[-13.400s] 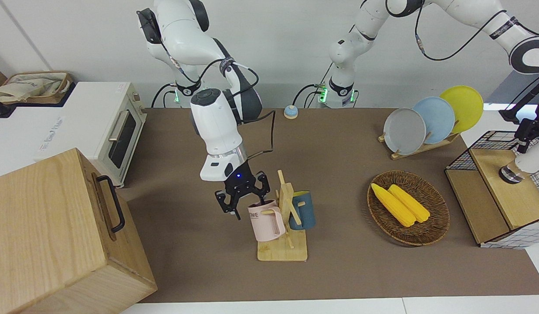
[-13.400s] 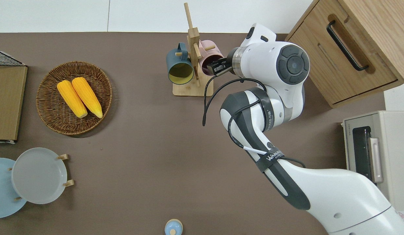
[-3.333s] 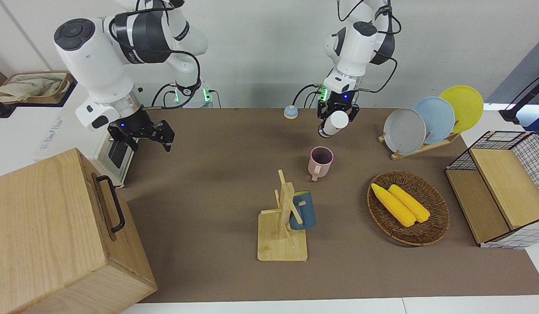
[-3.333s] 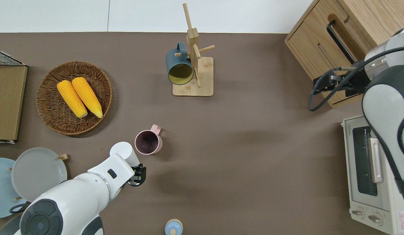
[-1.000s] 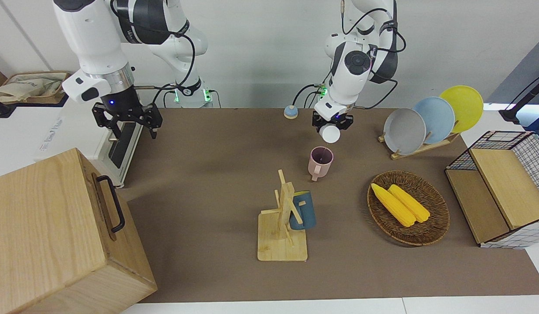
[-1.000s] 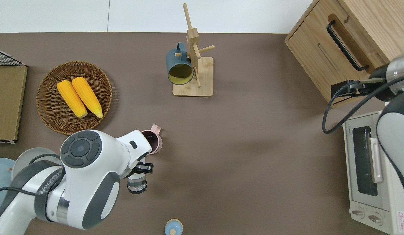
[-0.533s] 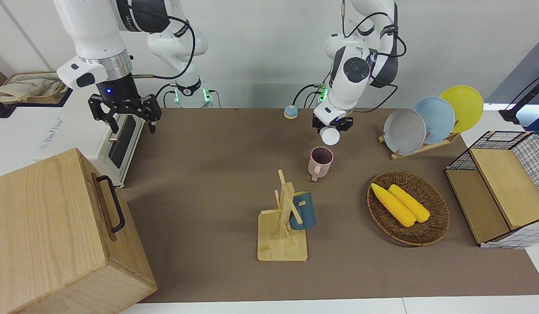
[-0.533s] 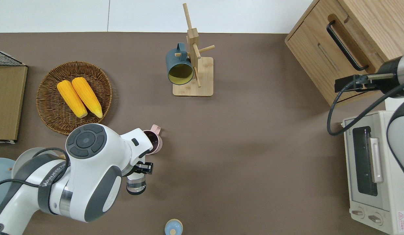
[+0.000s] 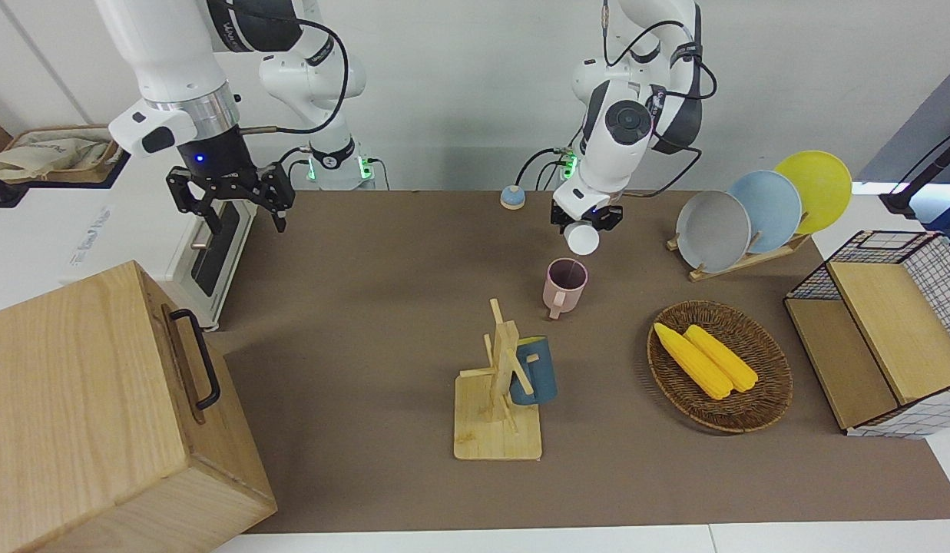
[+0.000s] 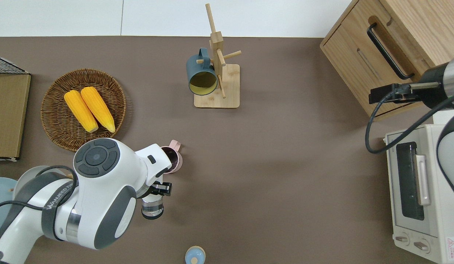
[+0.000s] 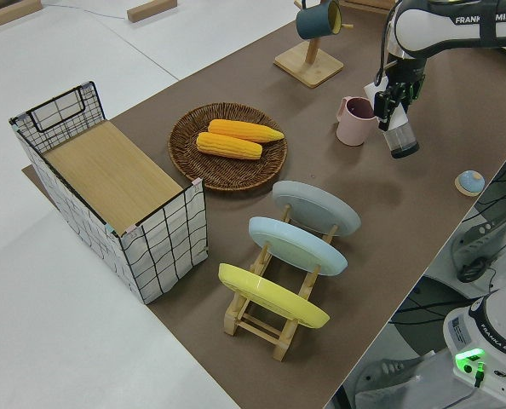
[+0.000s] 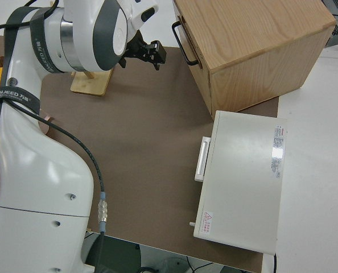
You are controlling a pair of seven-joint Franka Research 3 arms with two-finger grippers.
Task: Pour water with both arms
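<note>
The left gripper (image 9: pixel 586 223) pinched a clear cylindrical bottle (image 10: pixel 152 206) with a white cap end (image 9: pixel 582 239), tipped so that the cap end pointed toward the pink mug (image 9: pixel 564 286) just beside and below it. The mug was a smooth matte cylinder with a loop handle, standing upright on the brown table mat (image 9: pixel 382 322), its dark inside showing. Out from there, a round woven wicker basket (image 9: pixel 766 399) held two ridged yellow corn cobs (image 9: pixel 705 359); a pale wooden mug tree (image 9: pixel 499 384) on a square base carried a dark blue mug (image 9: pixel 534 372); three round plates (image 9: pixel 751 211), grey, light blue and yellow, leaned in a wooden rack. The left arm bore "WANJEED" on a dark band in the overhead view and "FRANKA EMIKA" in the left side view. The right gripper (image 9: pixel 230 201), its fingers spread wide and holding nothing, hung parked by the cream toaster oven (image 10: pixel 417 190), next to a grainy wooden cabinet (image 9: pixel 98 415) with a black handle.
</note>
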